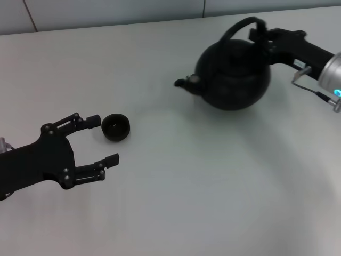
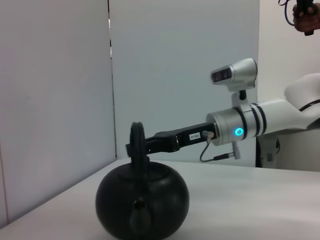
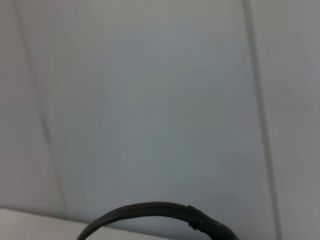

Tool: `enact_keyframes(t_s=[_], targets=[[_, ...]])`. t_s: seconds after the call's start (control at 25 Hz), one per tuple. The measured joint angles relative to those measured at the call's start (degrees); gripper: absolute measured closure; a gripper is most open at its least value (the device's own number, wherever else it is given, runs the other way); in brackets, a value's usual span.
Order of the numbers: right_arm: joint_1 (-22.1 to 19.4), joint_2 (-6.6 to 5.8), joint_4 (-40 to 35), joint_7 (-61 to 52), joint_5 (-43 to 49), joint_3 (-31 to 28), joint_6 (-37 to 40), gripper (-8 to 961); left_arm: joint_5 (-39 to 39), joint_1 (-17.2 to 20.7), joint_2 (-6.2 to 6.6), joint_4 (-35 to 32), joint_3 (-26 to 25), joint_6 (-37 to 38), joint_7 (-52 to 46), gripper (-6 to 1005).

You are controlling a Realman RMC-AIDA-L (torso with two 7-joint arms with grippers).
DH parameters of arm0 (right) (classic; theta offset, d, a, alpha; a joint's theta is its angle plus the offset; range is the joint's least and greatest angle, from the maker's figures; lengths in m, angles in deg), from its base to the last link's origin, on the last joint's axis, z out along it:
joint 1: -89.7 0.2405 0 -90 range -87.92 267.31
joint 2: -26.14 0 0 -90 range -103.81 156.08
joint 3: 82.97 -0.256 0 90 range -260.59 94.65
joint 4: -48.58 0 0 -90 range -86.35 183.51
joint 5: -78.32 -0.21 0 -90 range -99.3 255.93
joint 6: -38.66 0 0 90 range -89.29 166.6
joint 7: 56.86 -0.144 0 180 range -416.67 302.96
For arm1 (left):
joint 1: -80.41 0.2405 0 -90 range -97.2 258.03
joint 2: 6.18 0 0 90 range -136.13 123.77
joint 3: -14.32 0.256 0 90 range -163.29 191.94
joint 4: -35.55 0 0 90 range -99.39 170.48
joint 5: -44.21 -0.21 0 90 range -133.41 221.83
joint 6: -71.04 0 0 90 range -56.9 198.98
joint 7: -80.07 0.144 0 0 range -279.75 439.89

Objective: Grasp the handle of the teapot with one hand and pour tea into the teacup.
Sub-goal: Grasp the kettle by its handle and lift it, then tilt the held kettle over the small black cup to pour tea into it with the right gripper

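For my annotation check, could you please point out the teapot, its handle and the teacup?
teapot (image 1: 234,74), head view, round body.
handle (image 2: 137,140), left wrist view, arch's upper part.
teacup (image 1: 115,127), head view, its inside.

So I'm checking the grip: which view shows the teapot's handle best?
The left wrist view: the handle stands upright with the right gripper at it. Head view shows its arch from above; right wrist view only a sliver.

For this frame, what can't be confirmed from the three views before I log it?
- Right gripper: at the teapot's handle; head and left wrist views don't show whether its fingers are closed on it.
- Teapot: the right wrist view shows only an arc of the handle; the body is cut off by the edge.
- Teacup: the interior is too dark in the head view to tell any contents.
- Left gripper: open beside the teacup; contact unclear.
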Motion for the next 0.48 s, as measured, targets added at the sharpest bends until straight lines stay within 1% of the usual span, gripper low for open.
enact_keyframes(t_s=[0.32, 0.48], targets=[[3.06, -0.09, -0.13, 0.02, 0.02, 4.02, -0.32, 820, 0.00, 0.81, -0.10, 0.00, 0.00, 0.00, 0.14, 140], [4.68, -0.21, -0.87, 0.02, 0.32, 8.13, -2.46, 821, 0.00, 1.12, -0.15, 0.05, 0.00, 0.00, 0.12, 140]])
